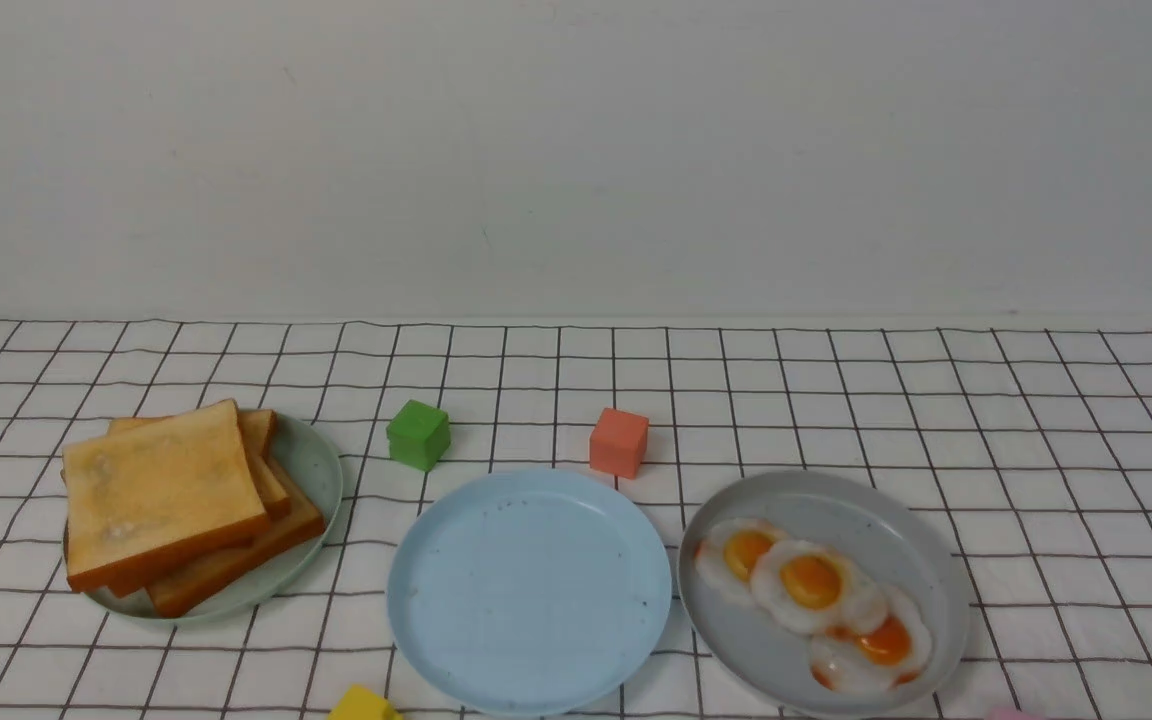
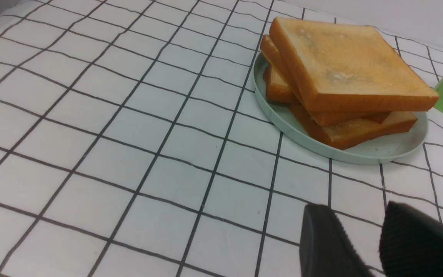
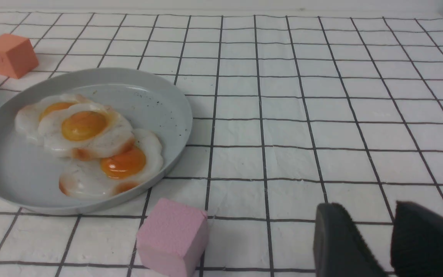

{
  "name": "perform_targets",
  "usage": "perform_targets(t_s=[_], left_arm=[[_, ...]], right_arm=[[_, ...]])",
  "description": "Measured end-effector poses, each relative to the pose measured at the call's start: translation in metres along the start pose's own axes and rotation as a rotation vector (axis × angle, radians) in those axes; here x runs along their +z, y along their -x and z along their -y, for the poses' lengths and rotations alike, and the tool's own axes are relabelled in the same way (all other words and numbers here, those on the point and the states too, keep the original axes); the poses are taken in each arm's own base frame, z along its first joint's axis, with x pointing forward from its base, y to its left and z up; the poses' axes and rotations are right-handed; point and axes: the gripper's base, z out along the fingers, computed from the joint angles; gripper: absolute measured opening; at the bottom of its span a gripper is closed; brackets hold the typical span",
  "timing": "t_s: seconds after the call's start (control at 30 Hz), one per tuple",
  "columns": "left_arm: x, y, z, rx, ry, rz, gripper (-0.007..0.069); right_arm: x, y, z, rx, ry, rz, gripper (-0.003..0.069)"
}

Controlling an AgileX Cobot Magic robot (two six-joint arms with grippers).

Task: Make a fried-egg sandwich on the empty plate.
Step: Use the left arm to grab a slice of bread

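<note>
Empty plate between toast stack and fried eggs, likely within both arms' reach; left jaws, right jaws spread, unladen.

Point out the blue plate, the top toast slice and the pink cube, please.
blue plate [image 1: 529,590], front view, bare centre of its floor
top toast slice [image 1: 161,490], front view, middle of its upper face
pink cube [image 3: 172,234], right wrist view, middle of the cube

There are 3 plates, 3 fried eggs, at least 3 toast slices and 4 cubes.
</note>
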Motion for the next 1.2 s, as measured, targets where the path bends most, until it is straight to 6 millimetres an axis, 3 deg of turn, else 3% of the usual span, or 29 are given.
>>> perform_targets(t_s=[0.7, 1.2], left_arm=[[0.0000, 0.0000, 0.0000, 0.000, 0.000, 0.000, 0.0238], [0.0000, 0.0001, -0.0003, 0.009, 0.003, 0.001, 0.0238]], right_arm=[[0.0000, 0.0000, 0.0000, 0.000, 0.000, 0.000, 0.0241], [0.0000, -0.0001, 0.0038, -0.099, -0.041, -0.001, 0.0241]])
